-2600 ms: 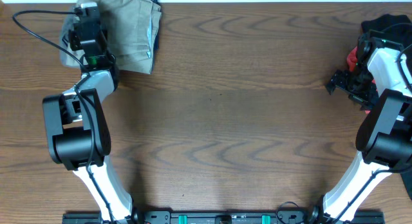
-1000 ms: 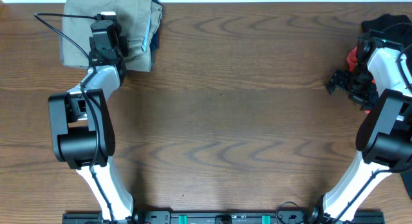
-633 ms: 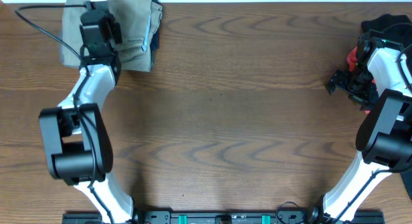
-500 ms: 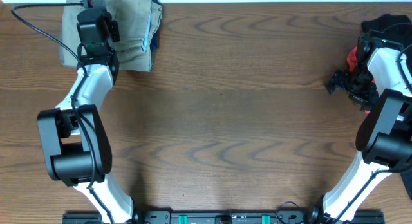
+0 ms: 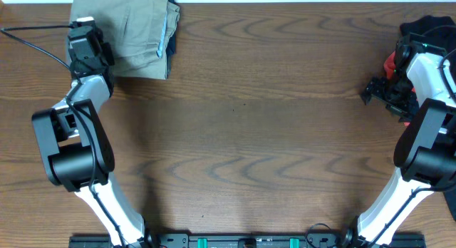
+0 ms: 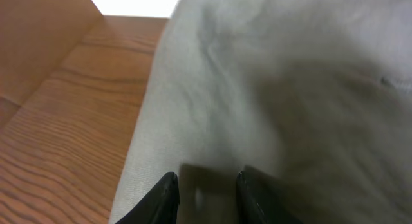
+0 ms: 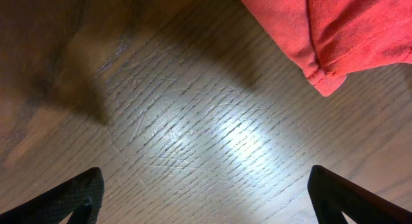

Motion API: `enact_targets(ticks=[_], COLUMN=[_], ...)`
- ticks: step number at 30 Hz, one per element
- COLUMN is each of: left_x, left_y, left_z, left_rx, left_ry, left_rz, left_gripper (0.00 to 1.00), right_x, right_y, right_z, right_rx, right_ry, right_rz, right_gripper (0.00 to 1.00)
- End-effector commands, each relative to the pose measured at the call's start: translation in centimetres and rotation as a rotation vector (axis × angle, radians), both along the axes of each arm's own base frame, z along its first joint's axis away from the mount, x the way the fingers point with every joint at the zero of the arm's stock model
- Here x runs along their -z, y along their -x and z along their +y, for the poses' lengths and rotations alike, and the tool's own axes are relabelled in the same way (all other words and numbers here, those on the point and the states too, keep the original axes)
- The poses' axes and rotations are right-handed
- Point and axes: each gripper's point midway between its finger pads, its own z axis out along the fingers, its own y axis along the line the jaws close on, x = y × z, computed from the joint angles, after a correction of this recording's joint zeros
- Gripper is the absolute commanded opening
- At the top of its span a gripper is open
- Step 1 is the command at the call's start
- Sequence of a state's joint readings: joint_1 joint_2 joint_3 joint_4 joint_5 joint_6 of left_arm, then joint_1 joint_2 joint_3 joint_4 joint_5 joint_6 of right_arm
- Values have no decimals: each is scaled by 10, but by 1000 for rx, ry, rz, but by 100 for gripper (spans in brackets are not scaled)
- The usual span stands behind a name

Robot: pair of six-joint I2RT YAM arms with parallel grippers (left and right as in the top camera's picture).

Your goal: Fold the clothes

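Observation:
The clothes (image 5: pixel 132 34) are khaki-beige trousers folded into a pad at the table's far left corner. My left gripper (image 5: pixel 83 33) is at their left edge. In the left wrist view the pale cloth (image 6: pixel 257 76) fills most of the frame, and my left gripper (image 6: pixel 206 185) hovers just over its left border. Its black fingers stand a narrow gap apart, with only shadowed cloth showing between them and nothing pinched. My right gripper (image 5: pixel 374 91) is far off at the right edge, wide open over bare wood (image 7: pixel 206 192).
A dark blue denim garment (image 5: pixel 169 7) peeks out at the trousers' right side. A black garment (image 5: pixel 427 26) and a coral-red one (image 5: pixel 390 63) lie behind the right arm; the red cloth (image 7: pixel 341 31) shows in the right wrist view. Brown wooden table (image 5: pixel 242 120).
The left arm has swung left from over the middle of the trousers to their left edge, and its jaws have closed slightly. The right arm has not moved.

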State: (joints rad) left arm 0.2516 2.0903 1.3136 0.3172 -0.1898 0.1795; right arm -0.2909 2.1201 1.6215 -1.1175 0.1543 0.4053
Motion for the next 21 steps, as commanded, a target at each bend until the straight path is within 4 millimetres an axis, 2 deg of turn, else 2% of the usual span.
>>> enact_targets(ticks=[1, 5, 10, 13, 16, 21], left_x=[3, -18, -75, -101, -105, -87], left_y=[-3, -6, -10, -13, -17, -27], left_z=[-2, -2, -13, -24, -40, -97], left_rx=[-1, 1, 21, 42, 79, 260], left_ry=[7, -6, -32, -43, -37, 79], left_rz=[-1, -50, -166, -225, -233, -198], left_gripper=[32, 32, 32, 31, 31, 32], right_x=[-3, -3, -3, -3, -3, -3], right_y=[-3, -3, -3, -3, -3, -3], right_z=[-4, -4, -4, -4, -4, -4], right_rx=[2, 2, 2, 2, 2, 2], right_ry=[13, 13, 14, 14, 13, 13], right_rz=[-10, -10, -10, -10, -10, -10], right_gripper=[99, 99, 99, 99, 99, 99])
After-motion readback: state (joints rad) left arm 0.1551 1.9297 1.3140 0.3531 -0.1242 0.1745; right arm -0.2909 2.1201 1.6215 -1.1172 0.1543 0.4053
